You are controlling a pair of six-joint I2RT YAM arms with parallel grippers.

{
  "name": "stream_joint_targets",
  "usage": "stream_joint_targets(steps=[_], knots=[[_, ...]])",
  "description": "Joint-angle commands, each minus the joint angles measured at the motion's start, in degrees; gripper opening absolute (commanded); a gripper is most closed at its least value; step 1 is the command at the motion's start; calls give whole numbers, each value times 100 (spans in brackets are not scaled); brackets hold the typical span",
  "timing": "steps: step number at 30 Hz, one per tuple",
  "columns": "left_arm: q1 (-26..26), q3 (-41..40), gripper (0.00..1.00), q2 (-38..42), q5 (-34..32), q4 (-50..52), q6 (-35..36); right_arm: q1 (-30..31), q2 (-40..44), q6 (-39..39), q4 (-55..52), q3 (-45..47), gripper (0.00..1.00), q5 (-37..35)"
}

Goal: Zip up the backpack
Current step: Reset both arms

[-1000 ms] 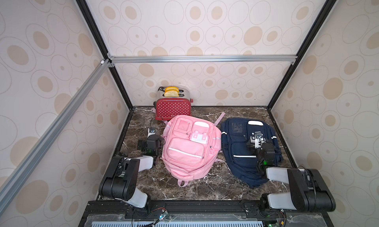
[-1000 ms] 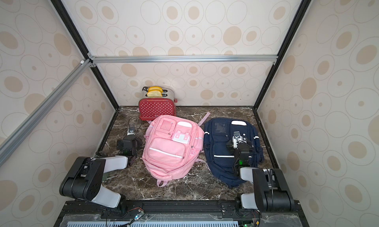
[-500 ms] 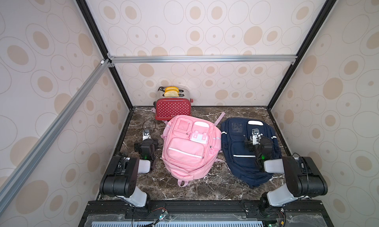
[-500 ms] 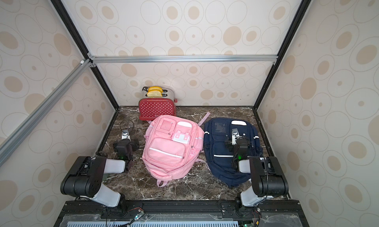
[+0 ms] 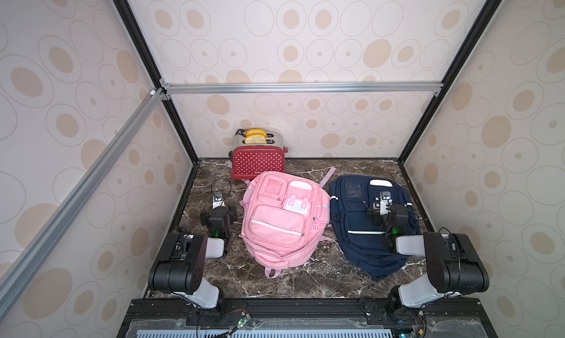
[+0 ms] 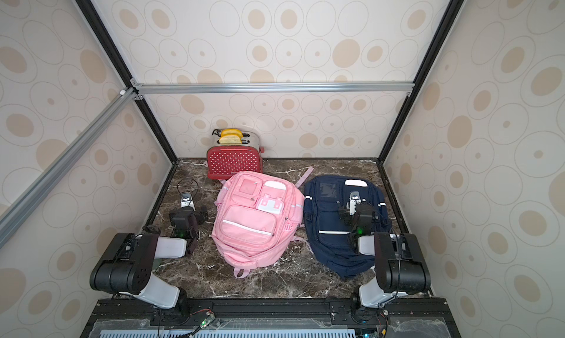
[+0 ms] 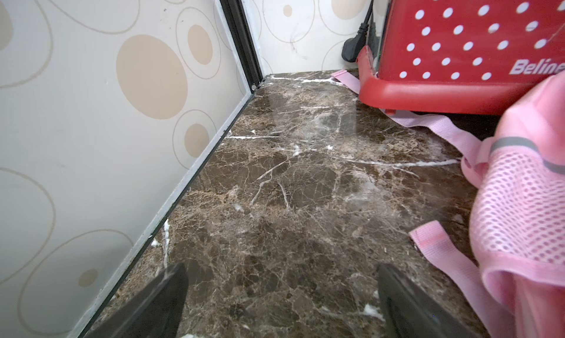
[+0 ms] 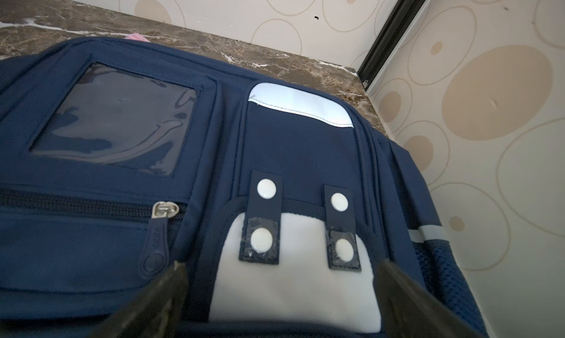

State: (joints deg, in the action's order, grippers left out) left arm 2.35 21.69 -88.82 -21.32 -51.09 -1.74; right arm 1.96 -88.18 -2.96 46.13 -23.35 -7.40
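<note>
Two backpacks are laid flat, front up, on the marble table [image 5: 305, 278], close side by side: a pink backpack [image 5: 282, 229] in the middle and a navy backpack [image 5: 351, 229] on the robot's right (which one is meant cannot be told). Each is set with its long axis running roughly from the arm bases to the back wall, slightly skewed. On both, the end with the clear window pocket is turned to the back wall. The small loop [image 5: 270, 272] of the pink backpack is pointed at the arm bases. Its far end is set just beside a red toaster [image 5: 258, 165], and a pink strap [image 7: 437, 128] is seen passing the toaster's foot.

The right gripper [image 8: 281, 299] is held spread wide over the white snap pocket [image 8: 293, 284] of the navy backpack, with nothing grasped. Beside that pocket a zip is seen running across the long axis, its silver slider [image 8: 165, 211] parked at the end nearest the pocket. The left gripper [image 7: 281, 303] is likewise released and empty, over bare marble between the left wall and the pink backpack.
</note>
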Motion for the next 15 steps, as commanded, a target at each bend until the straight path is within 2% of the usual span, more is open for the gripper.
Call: stream_joint_targets(steps=[1, 15], knots=[[-15, 124, 99, 34, 24, 11, -74, -3, 13, 96, -69, -62, 100, 53], [-17, 199, 99, 13, 74, 125, -84, -5, 18, 102, -69, -55, 100, 55]])
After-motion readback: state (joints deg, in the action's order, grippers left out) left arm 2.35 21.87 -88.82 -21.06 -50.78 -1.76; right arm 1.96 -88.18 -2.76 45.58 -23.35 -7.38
